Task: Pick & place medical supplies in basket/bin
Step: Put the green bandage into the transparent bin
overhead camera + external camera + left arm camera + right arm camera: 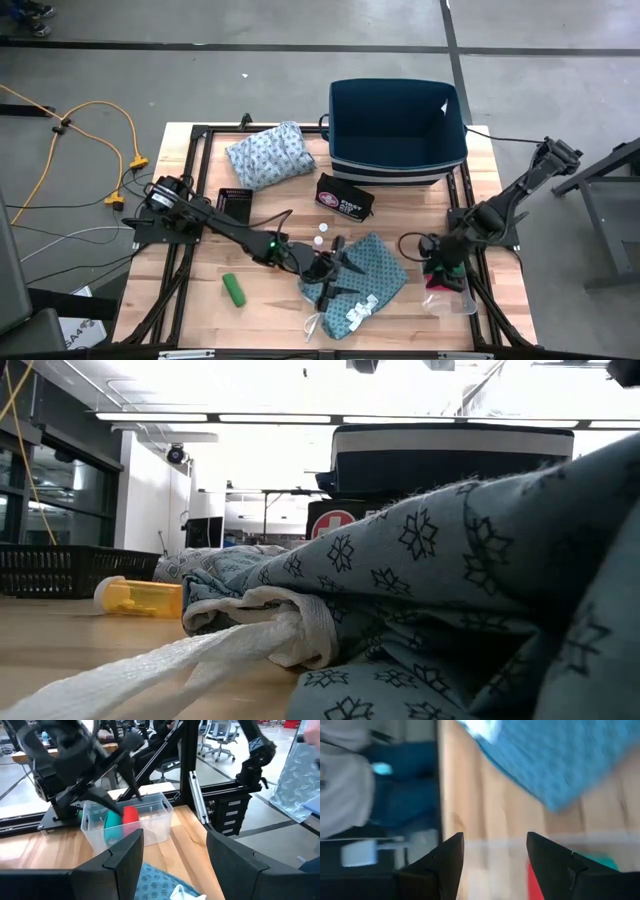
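Fingers of our left gripper [330,272] spread above the teal cloth [368,272]; soft, limp, it lies unheld.

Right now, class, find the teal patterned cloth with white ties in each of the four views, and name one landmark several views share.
High view: teal cloth lies low and centre, under the left gripper.
Low view: it fills the right foreground, white ties trailing left.
Left wrist view: a corner shows at the bottom edge.
Right wrist view: blurred, upper right.
Shared landmark: the clear plastic tub, seen in the high and left wrist views.
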### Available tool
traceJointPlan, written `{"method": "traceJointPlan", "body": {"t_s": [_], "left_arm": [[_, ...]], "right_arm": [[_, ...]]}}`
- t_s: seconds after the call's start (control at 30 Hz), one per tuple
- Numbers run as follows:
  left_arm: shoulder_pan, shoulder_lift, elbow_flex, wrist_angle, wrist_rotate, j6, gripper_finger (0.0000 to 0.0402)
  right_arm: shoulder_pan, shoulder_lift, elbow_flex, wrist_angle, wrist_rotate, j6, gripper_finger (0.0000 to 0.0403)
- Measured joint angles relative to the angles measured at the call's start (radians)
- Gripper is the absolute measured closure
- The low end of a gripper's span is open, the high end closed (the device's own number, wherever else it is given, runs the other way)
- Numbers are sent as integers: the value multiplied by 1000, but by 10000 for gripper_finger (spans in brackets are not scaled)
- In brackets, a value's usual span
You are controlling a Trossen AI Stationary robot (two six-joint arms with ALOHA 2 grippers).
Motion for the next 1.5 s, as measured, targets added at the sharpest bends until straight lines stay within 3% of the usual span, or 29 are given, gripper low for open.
{"method": "traceJointPlan", "body": {"t_s": [0.23, 0.53, 0.93, 1.07, 1.27, 1.5], "left_arm": [[5, 0, 0, -7, -1, 0, 190], [5, 0, 0, -6, -1, 0, 190], [5, 0, 0, -7, -1, 0, 190], [5, 0, 0, -7, -1, 0, 190], [3, 0, 0, -14, 0, 0, 190], [3, 0, 0, -43, 0, 0, 190]], "right_arm": [[-88, 3, 0, 171, 25, -233, 199], [-207, 3, 0, 300, 240, -558, 199], [-395, 145, 0, 541, 267, -758, 199], [-437, 193, 0, 593, 238, -786, 199], [-458, 220, 0, 595, 10, -787, 199], [-457, 231, 0, 609, 6, -837, 199]]}}
